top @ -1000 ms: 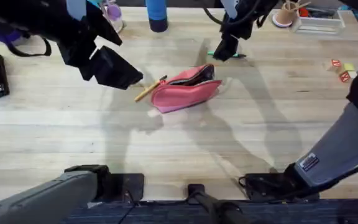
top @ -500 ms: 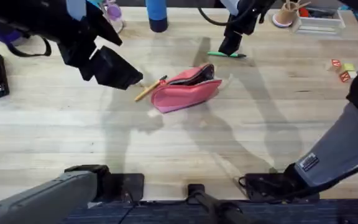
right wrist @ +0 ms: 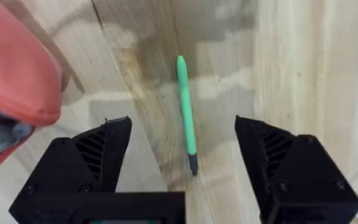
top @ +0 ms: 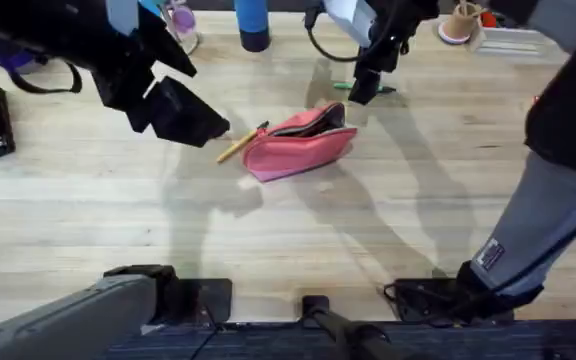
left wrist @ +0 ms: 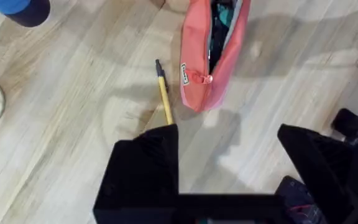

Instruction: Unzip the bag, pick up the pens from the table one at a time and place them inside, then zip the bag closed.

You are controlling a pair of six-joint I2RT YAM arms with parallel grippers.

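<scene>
At the far middle of the table [top: 388, 200], the right gripper [top: 361, 90] hung over the green pen [top: 368, 88], its black fingers spread wide with the pen lying between them on the wood and untouched. Compared with half a second before, the right arm had swung so that its grey forearm stood larger at the right side of the overhead view, and the gripper sat a little lower and nearer the pen; the pen itself, the bag and the left arm had not shifted.

From the right wrist camera the green pen [right wrist: 186, 112] was a slim, smooth rod with a dark tip, lying flat along the pale plank grain. The bag [top: 300, 142], a soft coral-pink fabric pouch, long and rounded at the ends, lay mid-table with its top zipper open, a dark lining showing through the slit. Just beside its left end lay the yellow-orange pen [top: 240, 144], thin and straight with a black tip pointing toward the bag.

The left gripper [left wrist: 229, 162] hovered above the near end of that pen, its blocky black fingers apart and holding nothing
</scene>
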